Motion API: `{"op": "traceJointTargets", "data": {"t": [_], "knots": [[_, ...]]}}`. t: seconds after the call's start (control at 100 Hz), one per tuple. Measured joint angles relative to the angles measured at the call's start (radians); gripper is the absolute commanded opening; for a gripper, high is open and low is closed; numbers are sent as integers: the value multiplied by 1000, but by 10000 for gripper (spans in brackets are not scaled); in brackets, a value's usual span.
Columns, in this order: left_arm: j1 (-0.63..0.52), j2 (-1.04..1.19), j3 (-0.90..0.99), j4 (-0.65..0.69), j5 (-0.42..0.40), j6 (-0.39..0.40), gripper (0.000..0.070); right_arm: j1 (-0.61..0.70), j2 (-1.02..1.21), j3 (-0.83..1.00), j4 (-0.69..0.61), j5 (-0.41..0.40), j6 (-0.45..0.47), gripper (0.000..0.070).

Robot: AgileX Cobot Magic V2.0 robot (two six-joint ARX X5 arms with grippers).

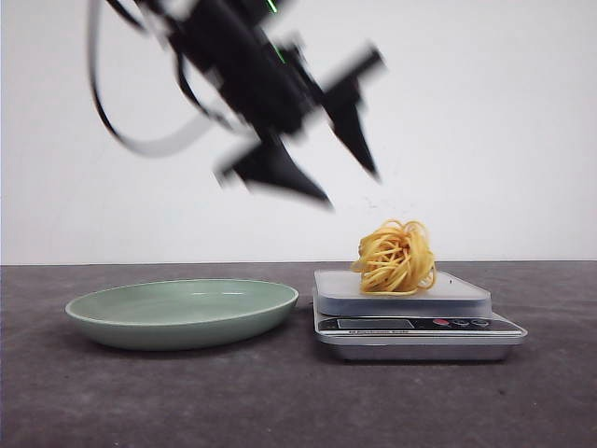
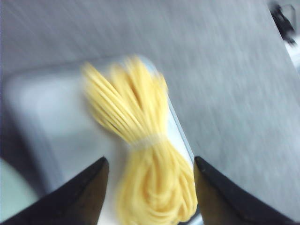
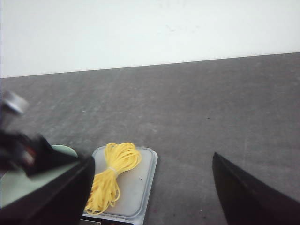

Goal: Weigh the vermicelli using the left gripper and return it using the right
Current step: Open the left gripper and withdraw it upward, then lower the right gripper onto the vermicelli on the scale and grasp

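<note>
Grey desk (image 1: 280, 401) is carrying the scale (image 1: 410, 322), where the vermicelli (image 1: 396, 257) is sitting; my left gripper (image 1: 350, 182) is hanging just above it, jaws spread, empty. Right gripper (image 3: 150, 187), wide open, is facing it from farther off.

1. Left gripper (image 1: 350, 182) — motion-blurred in the front view, its arm cut off by the top edge.
2. Vermicelli (image 2: 140, 150) smeared in the left wrist view.
3. Scale (image 1: 410, 327) display unreadable — too small.
</note>
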Motion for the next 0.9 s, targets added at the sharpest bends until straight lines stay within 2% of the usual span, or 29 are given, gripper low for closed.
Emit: {"op": "traceJointTargets", "data": {"t": [0.13,0.25,0.44,0.63,0.78,0.9], "knots": [[21,-259,30,-71,-124,113,348,0,2,0,0,-18,0,505],[17,-499,39,-175,-181,203,348,8,26,0,1,-52,0,505],[-52,-778,39,-398,-329,276,348,93,158,1,15,-51,1,505],[-146,-961,37,-577,-500,283,348,249,327,1,142,43,18,505],[-180,-1039,23,-739,-561,238,348,365,458,1,256,124,61,505],[-183,-1078,-29,-824,-570,188,348,421,577,1,325,132,99,505]]}}
